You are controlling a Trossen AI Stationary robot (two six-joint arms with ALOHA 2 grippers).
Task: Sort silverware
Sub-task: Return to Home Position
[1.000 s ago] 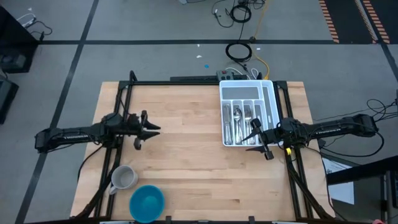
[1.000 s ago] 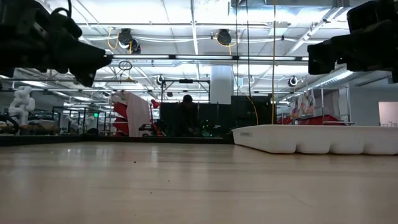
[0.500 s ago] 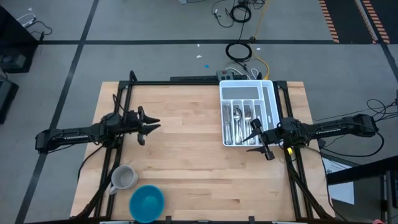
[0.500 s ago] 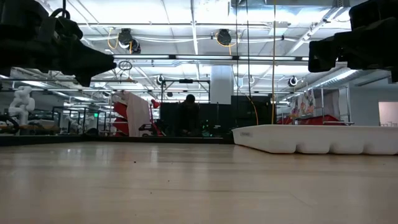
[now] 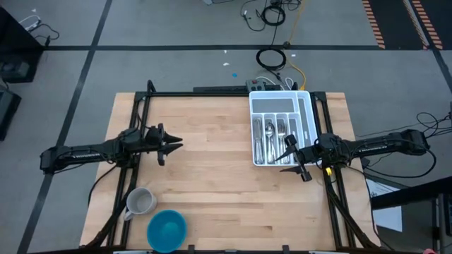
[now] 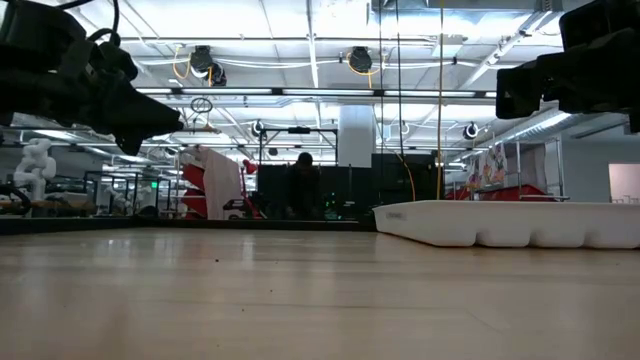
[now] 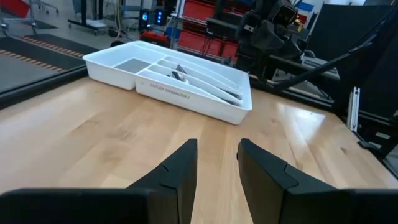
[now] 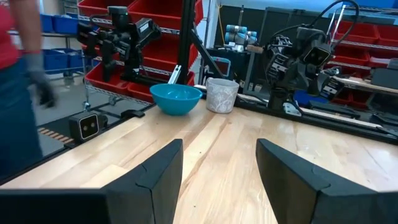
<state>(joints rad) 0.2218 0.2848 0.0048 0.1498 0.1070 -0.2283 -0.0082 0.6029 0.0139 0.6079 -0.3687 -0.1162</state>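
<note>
The silverware (image 5: 272, 137) lies in the compartments of a white organiser tray (image 5: 305, 113) at the table's far right; in the left wrist view a few pieces (image 7: 186, 76) show inside the tray (image 7: 186, 99). My left gripper (image 5: 176, 144) hovers open over the table's left side, pointing toward the tray, with nothing between its fingers (image 7: 183, 165). My right gripper (image 5: 288, 159) hovers open at the tray's near right corner, pointing toward the left, also with nothing between its fingers (image 8: 161, 165). The low view shows the tray's wall (image 6: 500, 228) and both grippers above the table.
A grey mug (image 5: 140, 202) and a blue bowl (image 5: 167, 229) stand at the near left corner, seen also in the right wrist view as the mug (image 8: 222, 94) and the bowl (image 8: 175, 99). Bare wood spans the middle. A person (image 8: 18, 74) stands beyond the table.
My left gripper has turned a little at the wrist while staying where it was, still open. My right gripper and the tray have kept still.
</note>
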